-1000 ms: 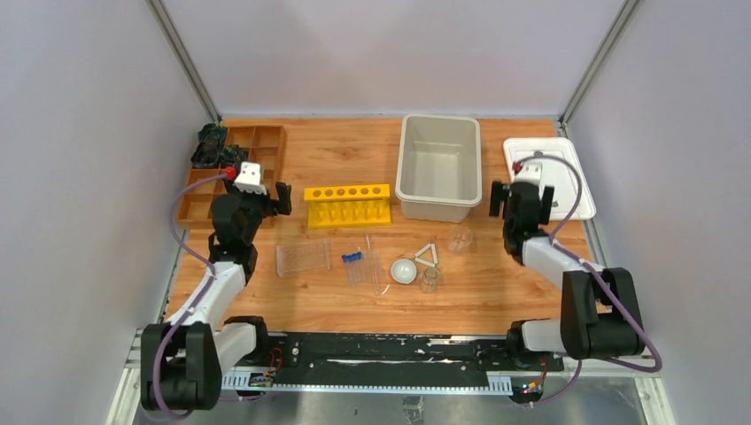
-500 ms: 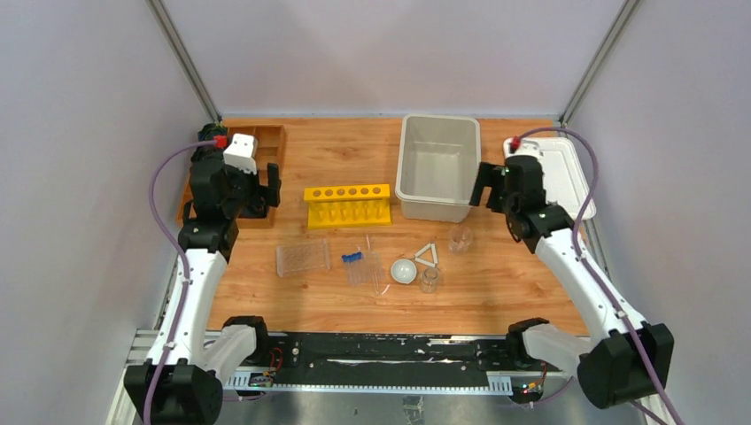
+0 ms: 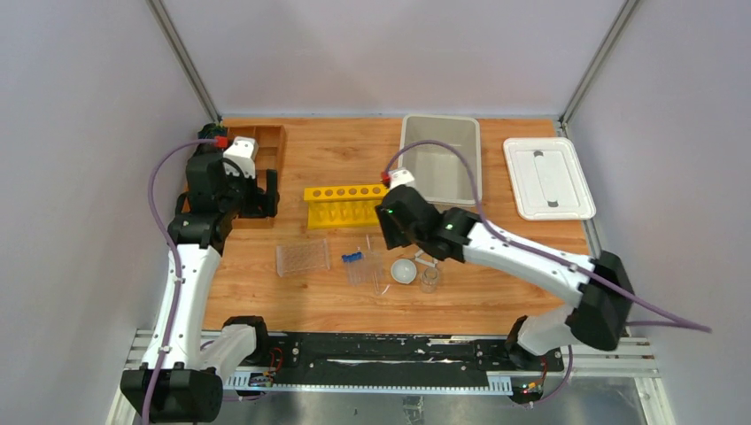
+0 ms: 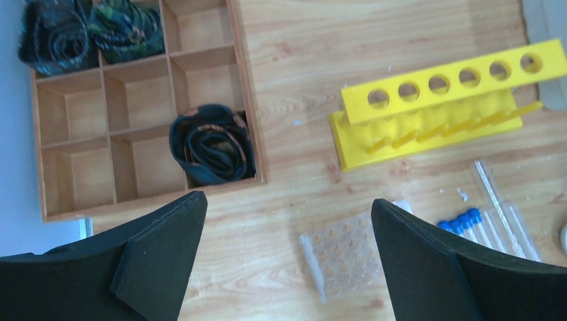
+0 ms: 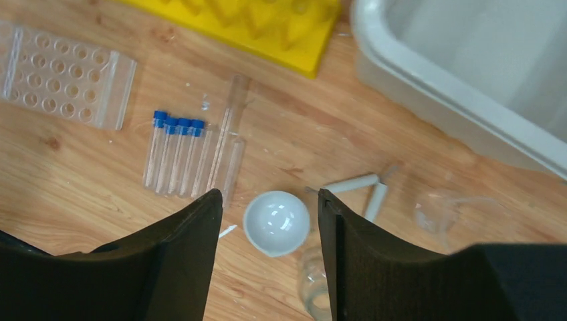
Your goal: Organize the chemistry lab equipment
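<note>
The white round bowl [image 5: 276, 222] lies on the table straight below my right gripper [image 5: 269, 195], which is open and empty above it. A small glass beaker [image 5: 314, 287] stands just in front of the bowl, and a second beaker [image 5: 438, 210] stands to the right. The white triangle [image 5: 364, 190] lies between them. Blue-capped tubes [image 5: 175, 150] lie side by side to the left, and the clear plastic rack [image 5: 63, 83] beyond them. My left gripper [image 4: 287, 200] is open and empty, high above the table near the clear rack [image 4: 348, 254]. In the top view the right gripper [image 3: 403, 237] hovers by the bowl [image 3: 404, 270].
A yellow test-tube stand [image 3: 347, 205] is behind the tubes. A grey bin [image 3: 440, 164] stands at the back, its white lid [image 3: 547, 177] to the right. The wooden compartment tray [image 4: 134, 107] at far left holds dark rolled items [image 4: 212, 142].
My right arm has swung left from beside the grey bin to above the bowl. My left arm rose earlier and is still moving slowly.
</note>
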`<state>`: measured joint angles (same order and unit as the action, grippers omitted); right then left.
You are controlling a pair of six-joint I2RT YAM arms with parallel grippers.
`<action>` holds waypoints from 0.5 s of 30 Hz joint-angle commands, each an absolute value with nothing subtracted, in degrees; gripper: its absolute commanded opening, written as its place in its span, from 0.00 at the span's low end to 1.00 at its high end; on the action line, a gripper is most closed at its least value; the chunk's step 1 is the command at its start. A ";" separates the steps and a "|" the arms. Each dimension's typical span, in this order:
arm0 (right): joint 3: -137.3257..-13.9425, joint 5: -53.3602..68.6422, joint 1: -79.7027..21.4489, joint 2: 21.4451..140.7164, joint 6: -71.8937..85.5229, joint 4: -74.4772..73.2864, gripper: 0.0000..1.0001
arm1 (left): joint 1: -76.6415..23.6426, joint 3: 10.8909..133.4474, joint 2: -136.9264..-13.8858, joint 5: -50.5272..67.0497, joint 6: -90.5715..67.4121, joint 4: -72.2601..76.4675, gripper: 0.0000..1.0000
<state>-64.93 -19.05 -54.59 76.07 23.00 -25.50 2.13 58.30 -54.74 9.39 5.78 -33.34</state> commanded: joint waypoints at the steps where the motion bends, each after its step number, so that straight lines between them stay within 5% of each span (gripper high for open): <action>1: -71.39 -20.31 -59.65 85.84 24.51 -27.04 0.56 | 2.46 59.74 -54.53 10.09 8.50 -40.63 1.00; 15: -80.33 -18.69 -59.86 107.03 26.01 -22.08 0.49 | 2.48 60.15 -52.18 14.90 9.79 -43.96 1.00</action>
<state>-77.65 -18.00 -59.86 103.96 24.45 -23.00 2.13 58.30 -52.86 12.93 9.06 -42.72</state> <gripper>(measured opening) 0.510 0.997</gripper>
